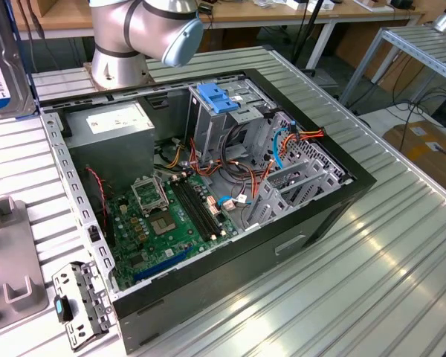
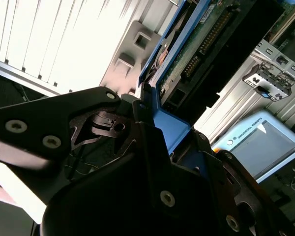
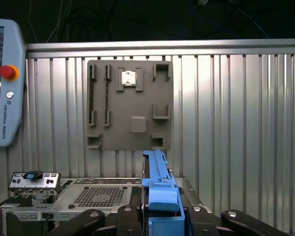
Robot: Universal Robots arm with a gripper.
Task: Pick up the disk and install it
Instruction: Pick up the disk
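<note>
The pincer [image 3: 162, 219] is clenched on the disk [image 3: 156, 172]. In the first wrist view its 2 black fingers [image 3: 130, 216] close on the blue side rail, and the disk juts out past the fingertips on edge. In the second wrist view the disk's green circuit-board face and 1 blue rail reach out from the pincer [image 2: 155, 123].

In the exterior view the disk [image 1: 1, 59] is held upright at the exterior view's left edge, with its white label toward the camera.

Beyond the fingertips a grey holder plate [image 3: 130, 105] lies flat on the ribbed metal bench [image 3: 236, 123]. To one side of the pincer a control tablet [image 3: 5, 83] with a red button rests at the bench's edge. Nearer the pincer on that same side is a small metal bracket [image 3: 34, 181] with a blue tab.

The open computer case [image 1: 342, 190] lies on its side on the bench, well apart from the pincer's load. Inside it are a green main board [image 1: 171, 219], a grey power box [image 1: 119, 119] and a drive cage topped by a blue clip [image 1: 219, 98]. The arm's base [image 1: 123, 56] stands behind the case.
</note>
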